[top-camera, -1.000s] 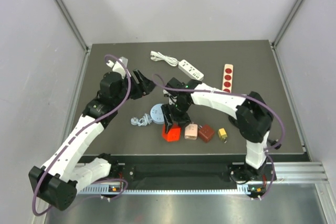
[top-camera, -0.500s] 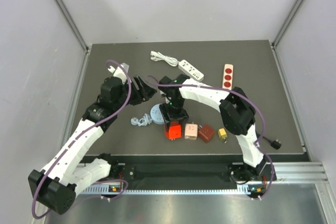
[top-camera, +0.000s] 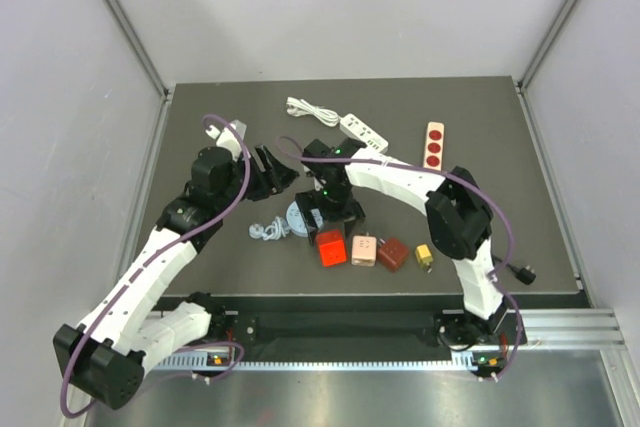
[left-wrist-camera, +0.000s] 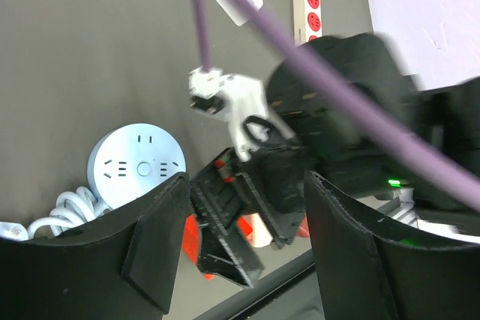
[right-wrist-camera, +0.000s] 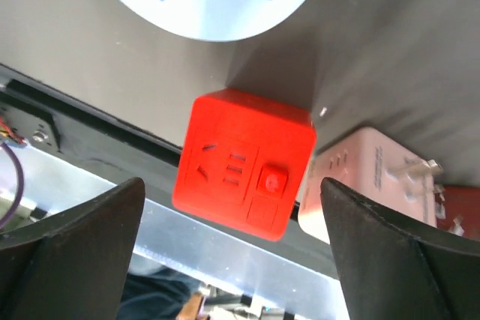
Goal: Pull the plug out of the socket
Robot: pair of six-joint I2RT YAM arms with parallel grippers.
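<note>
The right claw (top-camera: pixel 322 215) hangs wide open and empty, with the red socket cube (right-wrist-camera: pixel 244 162) lying untouched on the surface (top-camera: pixel 490 127) between its fingers. The pink plug (right-wrist-camera: pixel 367 185) lies just beside the cube at 3 o'clock. The left claw (left-wrist-camera: pixel 244 185), at 10 o'clock, is spread wide and grips nothing.

The right gripper (top-camera: pixel 322 219) hangs over the spot where a round pale-blue socket (top-camera: pixel 296 215) meets a red cube adapter (top-camera: pixel 331 248). In a row beside the cube lie a pink adapter (top-camera: pixel 363 250), a dark red adapter (top-camera: pixel 392 254) and a small yellow plug (top-camera: pixel 424 255). The left gripper (top-camera: pixel 278 169) hovers farther back over the dark table (top-camera: pixel 200 117).
</note>
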